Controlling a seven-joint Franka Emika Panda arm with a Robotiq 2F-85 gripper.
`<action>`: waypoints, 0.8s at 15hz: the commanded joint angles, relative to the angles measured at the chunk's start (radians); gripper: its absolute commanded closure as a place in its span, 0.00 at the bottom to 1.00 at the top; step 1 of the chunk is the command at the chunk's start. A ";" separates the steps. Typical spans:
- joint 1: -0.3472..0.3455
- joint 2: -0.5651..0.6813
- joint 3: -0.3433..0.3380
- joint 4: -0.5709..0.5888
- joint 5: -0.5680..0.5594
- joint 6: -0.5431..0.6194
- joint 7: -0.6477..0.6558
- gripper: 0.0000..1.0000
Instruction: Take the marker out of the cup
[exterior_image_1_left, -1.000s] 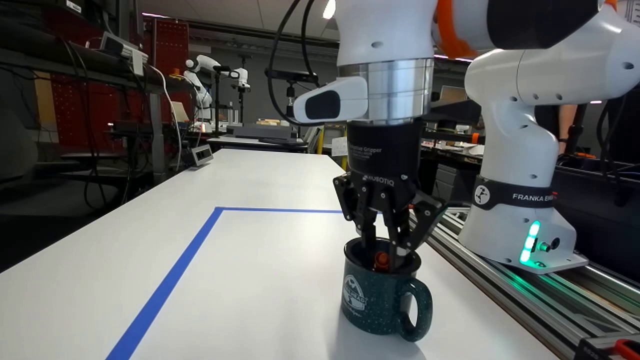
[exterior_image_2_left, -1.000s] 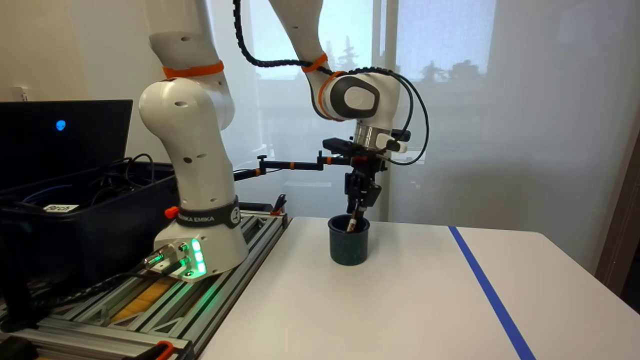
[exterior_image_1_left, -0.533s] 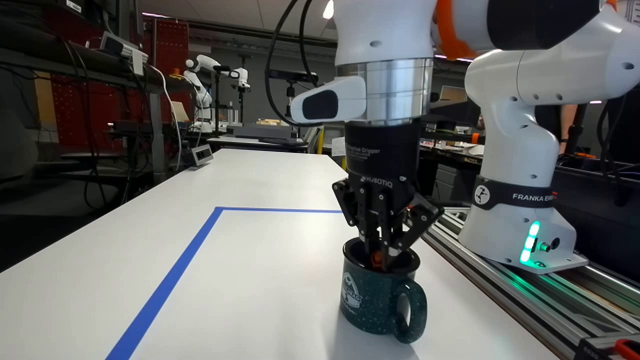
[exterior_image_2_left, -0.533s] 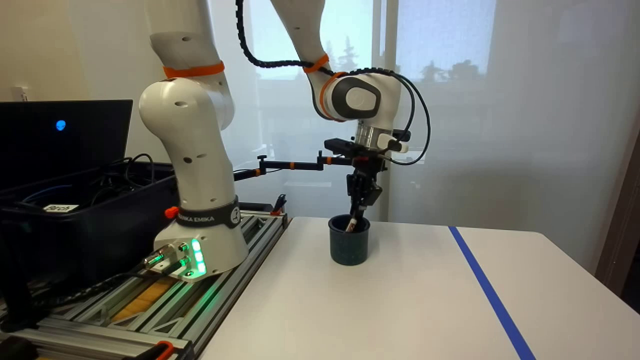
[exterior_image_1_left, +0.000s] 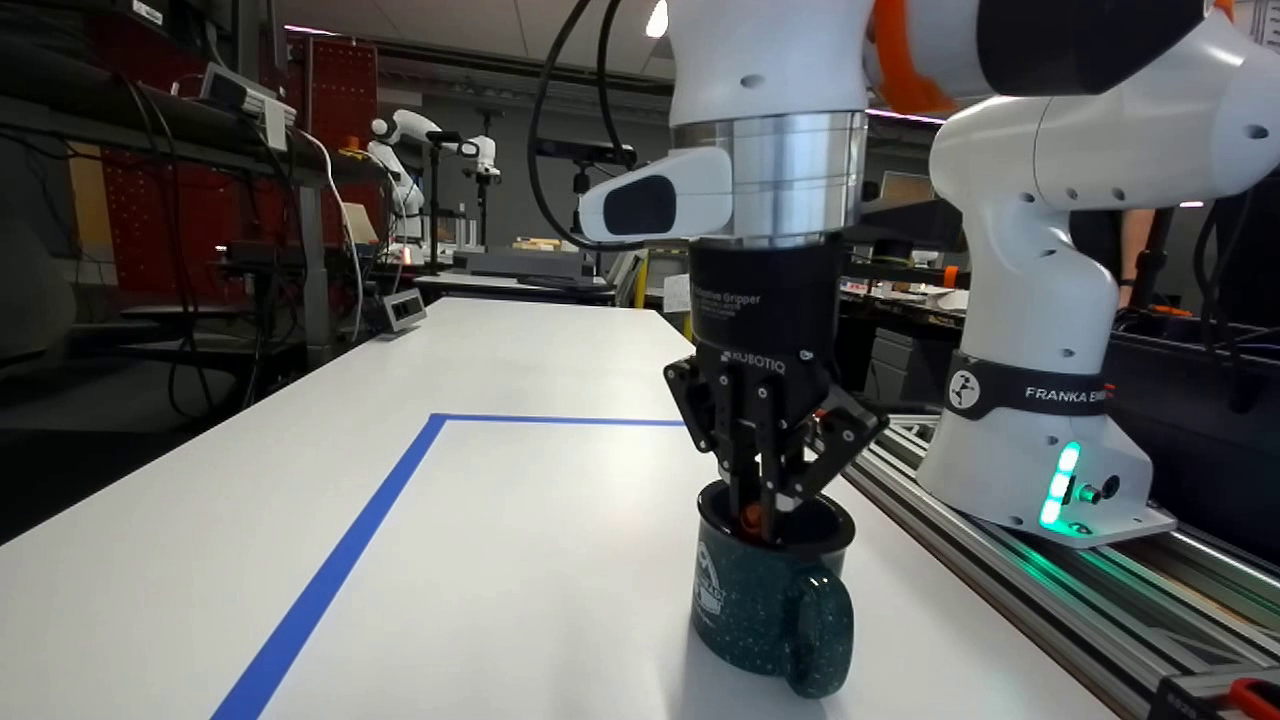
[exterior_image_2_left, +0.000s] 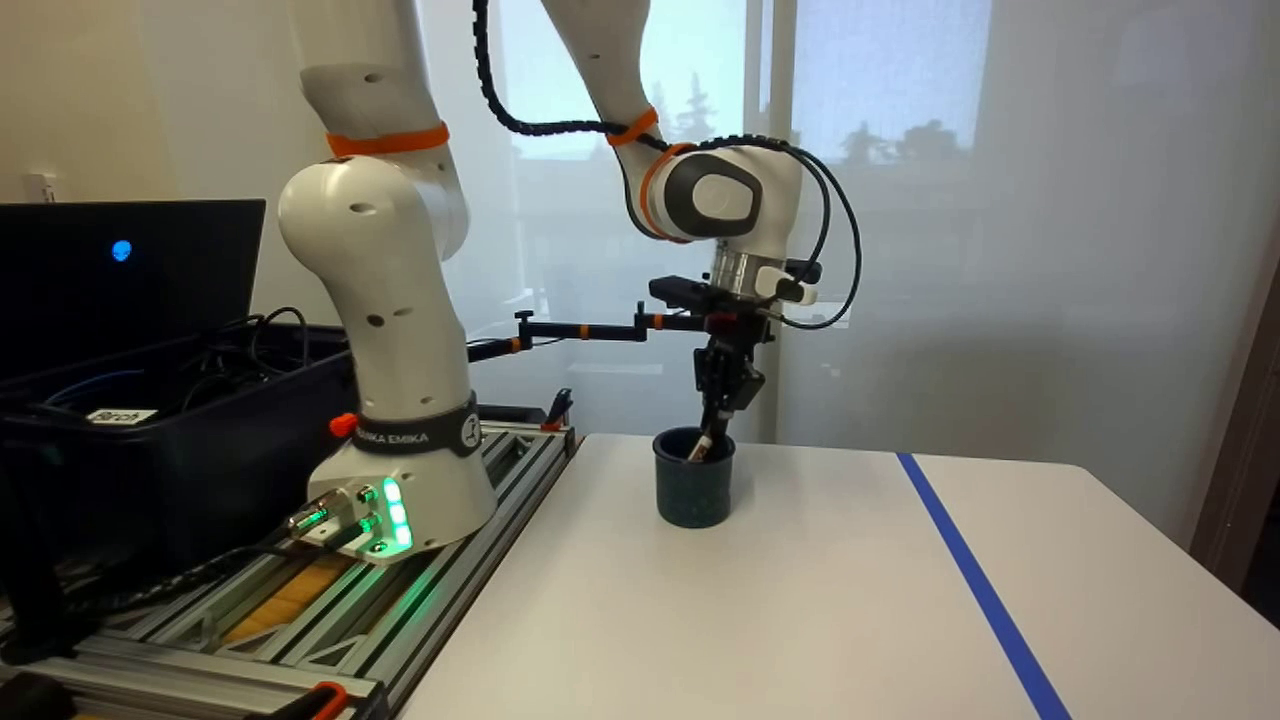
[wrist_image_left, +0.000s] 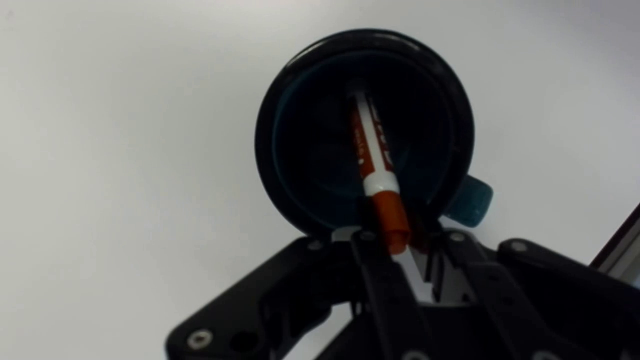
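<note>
Plainly, marker (wrist_image_left: 375, 152) in cup (exterior_image_1_left: 742, 615), cap (wrist_image_left: 390, 207) pinched by end effector (wrist_image_left: 393, 215).

Glossy cup (exterior_image_1_left: 750, 608), smooth plastic marker (wrist_image_left: 377, 172), matt gripper (exterior_image_1_left: 753, 518)

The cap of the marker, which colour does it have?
Orange. The marker's cap shows best in the wrist view.

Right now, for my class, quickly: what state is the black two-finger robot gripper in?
Black two-finger gripper: closed on the slim orange-capped marker, whose far end reaches down inside the dark green speckled mug.
</note>
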 joint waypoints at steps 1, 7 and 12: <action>0.012 -0.057 0.007 -0.001 0.032 -0.055 0.001 0.95; 0.005 -0.178 -0.003 0.011 0.029 -0.177 0.018 0.95; -0.035 -0.299 -0.027 0.015 -0.025 -0.276 0.070 0.95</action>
